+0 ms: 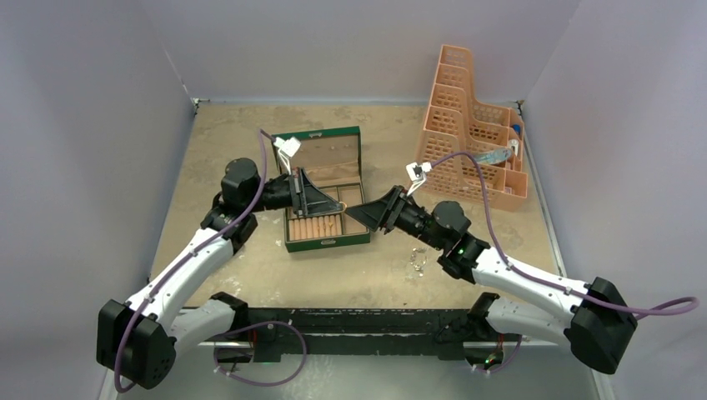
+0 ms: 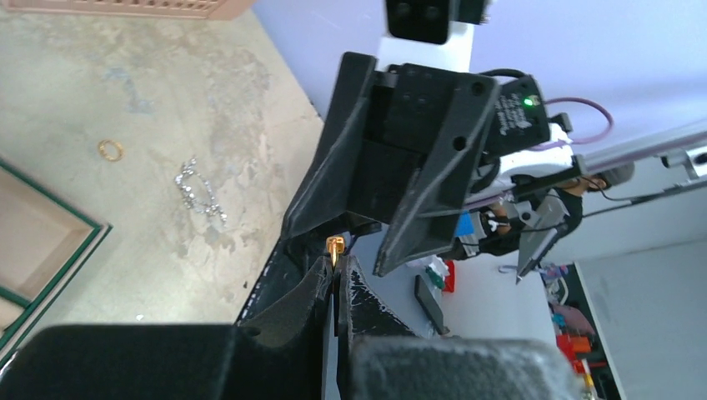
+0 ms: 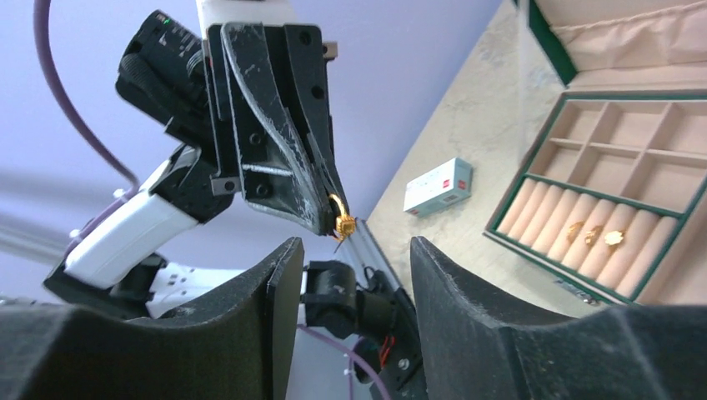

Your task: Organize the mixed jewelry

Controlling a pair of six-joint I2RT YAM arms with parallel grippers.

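My left gripper [image 2: 338, 265] is shut on a small gold ring [image 2: 335, 247], which pokes out past its fingertips above the green box [image 1: 325, 187]. My right gripper [image 3: 354, 246] stands open tip to tip with it, and the ring [image 3: 342, 222] hangs just beyond its fingers, touching neither. On the table to the right of the box lie a silvery chain piece [image 2: 198, 187] and another gold ring [image 2: 110, 150]. Three gold pieces [image 3: 596, 236] sit in the box's beige roll slots.
An orange plastic rack [image 1: 471, 125] stands at the back right. A small white carton [image 3: 438, 186] lies on the table near the box. Grey walls enclose the table on three sides, and a black rail [image 1: 367, 321] runs along the near edge.
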